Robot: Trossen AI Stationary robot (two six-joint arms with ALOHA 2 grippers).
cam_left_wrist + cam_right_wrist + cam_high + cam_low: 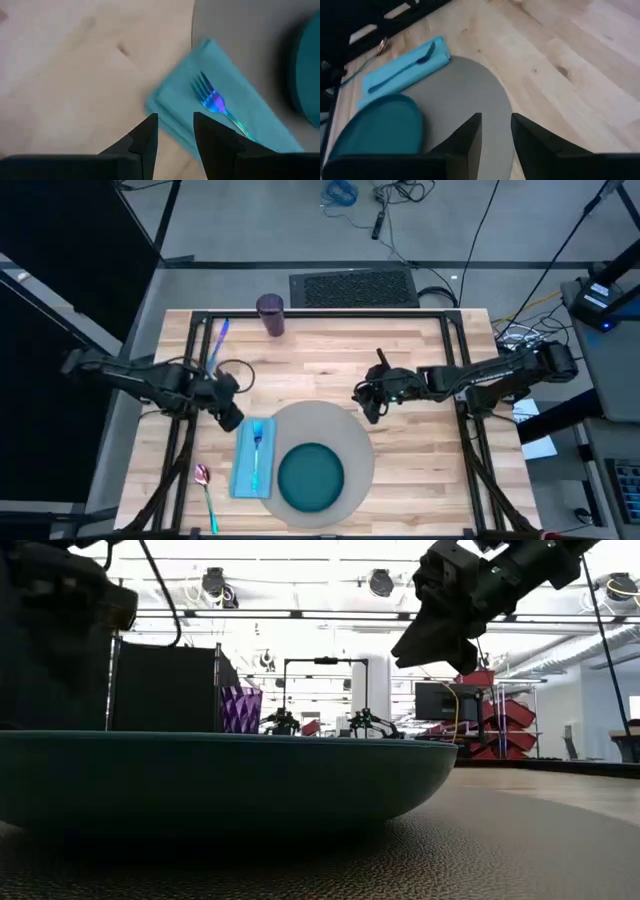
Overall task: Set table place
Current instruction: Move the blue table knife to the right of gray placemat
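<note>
Fork (257, 439) is on napkin (252, 459) beside plate (311, 476) on mat (352, 442); left gripper (229, 416) and right gripper (366, 402) hover with fingers slightly apart, empty; knife (218, 338) on bench (330, 350) likely next

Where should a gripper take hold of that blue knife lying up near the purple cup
Grip the blue knife around the middle of its length, coming straight down from above with the fingers closing across its narrow width. It lies flat on the table, so only its thin sides offer purchase. The left gripper looks nearer; the purple cup stands apart.
</note>
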